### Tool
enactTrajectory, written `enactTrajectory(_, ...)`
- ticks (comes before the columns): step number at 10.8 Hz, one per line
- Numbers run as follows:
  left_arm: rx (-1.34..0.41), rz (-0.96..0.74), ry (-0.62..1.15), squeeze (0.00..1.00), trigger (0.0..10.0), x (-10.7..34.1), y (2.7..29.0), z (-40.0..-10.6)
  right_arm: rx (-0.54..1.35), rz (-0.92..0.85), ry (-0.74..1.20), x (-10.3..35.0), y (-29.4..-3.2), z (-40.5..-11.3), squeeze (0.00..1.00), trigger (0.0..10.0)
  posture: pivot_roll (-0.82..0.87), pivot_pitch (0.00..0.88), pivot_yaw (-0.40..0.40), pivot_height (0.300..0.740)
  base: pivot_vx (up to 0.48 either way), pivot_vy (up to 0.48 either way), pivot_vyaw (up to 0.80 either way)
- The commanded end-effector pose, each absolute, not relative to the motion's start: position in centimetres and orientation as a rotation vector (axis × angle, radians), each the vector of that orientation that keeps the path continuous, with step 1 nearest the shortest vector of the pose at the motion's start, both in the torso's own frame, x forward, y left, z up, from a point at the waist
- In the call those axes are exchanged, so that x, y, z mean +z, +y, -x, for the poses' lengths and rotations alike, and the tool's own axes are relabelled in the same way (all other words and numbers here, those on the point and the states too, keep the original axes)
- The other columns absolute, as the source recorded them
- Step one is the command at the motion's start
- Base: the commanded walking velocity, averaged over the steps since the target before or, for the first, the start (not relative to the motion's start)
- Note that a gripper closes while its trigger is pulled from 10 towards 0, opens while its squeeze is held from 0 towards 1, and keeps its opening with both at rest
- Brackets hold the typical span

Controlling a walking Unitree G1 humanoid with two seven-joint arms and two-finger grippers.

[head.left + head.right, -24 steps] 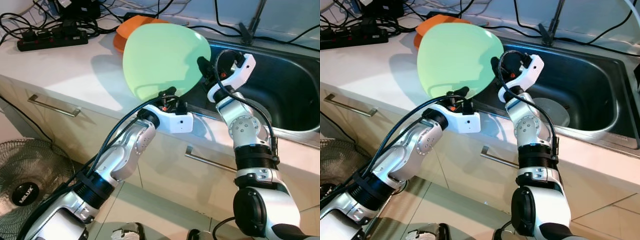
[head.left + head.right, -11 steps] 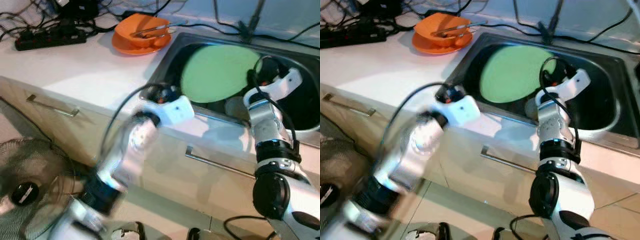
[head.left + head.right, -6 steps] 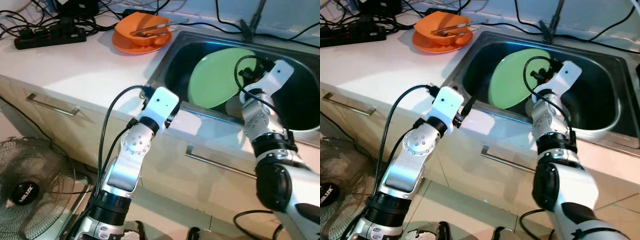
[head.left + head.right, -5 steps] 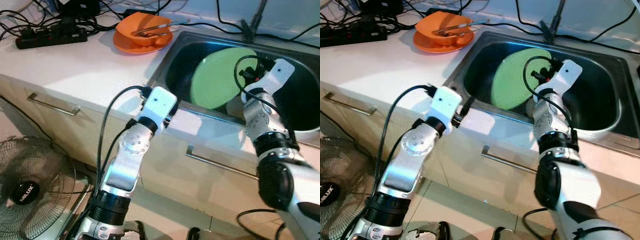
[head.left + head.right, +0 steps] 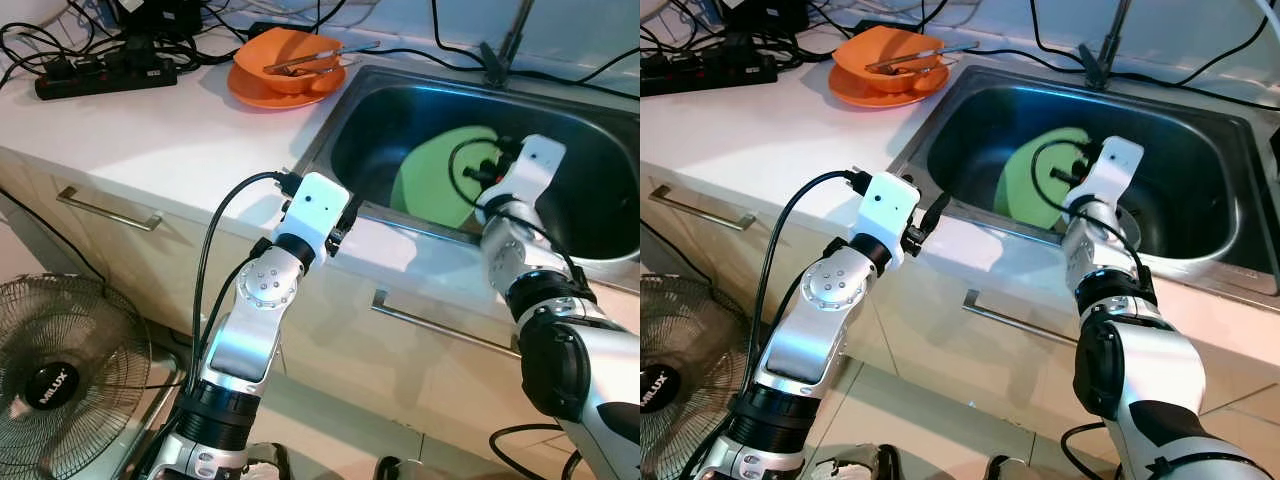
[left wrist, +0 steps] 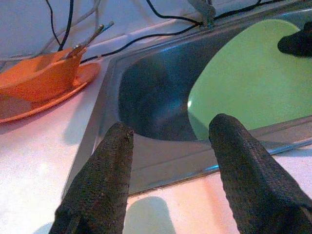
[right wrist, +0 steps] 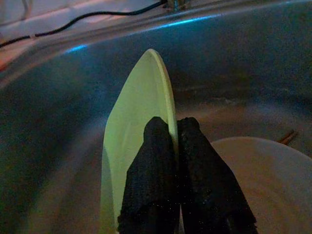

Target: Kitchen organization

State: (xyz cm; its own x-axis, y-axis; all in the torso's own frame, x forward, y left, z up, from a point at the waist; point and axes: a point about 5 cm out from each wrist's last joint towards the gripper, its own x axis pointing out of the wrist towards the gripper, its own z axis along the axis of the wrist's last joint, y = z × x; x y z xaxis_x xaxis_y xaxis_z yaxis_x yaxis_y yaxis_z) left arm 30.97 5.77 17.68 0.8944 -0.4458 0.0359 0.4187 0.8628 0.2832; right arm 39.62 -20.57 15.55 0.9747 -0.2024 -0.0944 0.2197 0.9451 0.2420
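Green plate (image 5: 438, 176), lowered well into the steel sink (image 5: 390, 105) in the left eye view, standing on edge and leaning toward the near wall, pinched at its rim by the right end effector (image 5: 488, 172). Higher a moment ago, out over the worktop (image 5: 160, 130) about two seconds back, then above the basin, now down near the sink floor: a judgement, then, that the carry is almost done and only the setting down and letting go remain. Left end effector (image 5: 340, 225) parked at the near lip of the sink, clear of the plate, having released it earlier. Orange plate (image 5: 250, 88) with an orange bowl (image 5: 285, 52) and utensils on it, well apart at the back of the worktop, beside a power strip (image 5: 100, 80) and tangled cables; a floor fan (image 5: 55, 370) low by the cabinet. Same layout in the right eye view, with the green plate (image 5: 1035, 190) tilted against the near side of the basin. From the left wrist view, two black fingers (image 6: 102, 180) spread wide with nothing between them, aimed over the sink edge at the plate's pale face. From the right wrist view, fingertips (image 7: 156, 161) closed tight on the plate's thin edge, the plate seen edge-on; a pale round dish (image 7: 263, 185) lying on the sink floor just beside, so some risk of the green plate knocking or sliding onto it at release.
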Motion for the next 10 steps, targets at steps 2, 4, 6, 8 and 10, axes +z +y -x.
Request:
enactTrajectory(2, -0.458, -0.288, -0.102, 0.0, 10.0, 17.9, 5.9, -30.8, -0.199, -0.232, 0.036, 16.7, -20.1, -40.1, 1.0, 10.0, 0.17, 0.052, 0.007, 0.74, 0.0, 0.0, 0.0)
enactTrajectory(4, -0.455, -0.289, -0.095, 0.0, 10.0, 17.7, 6.0, -31.0, -0.196, -0.228, 0.034, 16.7, -20.0, -40.1, 0.0, 10.0, 0.17, 0.059, 0.008, 0.74, 0.0, 0.0, 0.0)
enactTrajectory(6, -0.445, -0.274, -0.124, 0.0, 10.0, 17.9, 6.0, -31.2, -0.177, -0.191, -0.012, 17.5, -19.9, -40.3, 0.0, 10.0, 0.16, 0.069, 0.01, 0.74, 0.0, 0.0, 0.0)
enactTrajectory(8, -0.413, -0.252, -0.152, 0.0, 10.0, 18.2, 6.2, -31.4, -0.153, -0.128, -0.065, 18.4, -19.5, -40.4, 0.0, 10.0, 0.15, 0.071, 0.011, 0.74, 0.0, 0.0, 0.0)
enactTrajectory(10, -0.366, -0.22, -0.188, 0.0, 10.0, 18.3, 6.8, -31.8, -0.108, -0.036, -0.164, 19.2, -18.9, -40.2, 0.0, 10.0, 0.13, 0.075, 0.011, 0.74, 0.0, 0.0, 0.0)
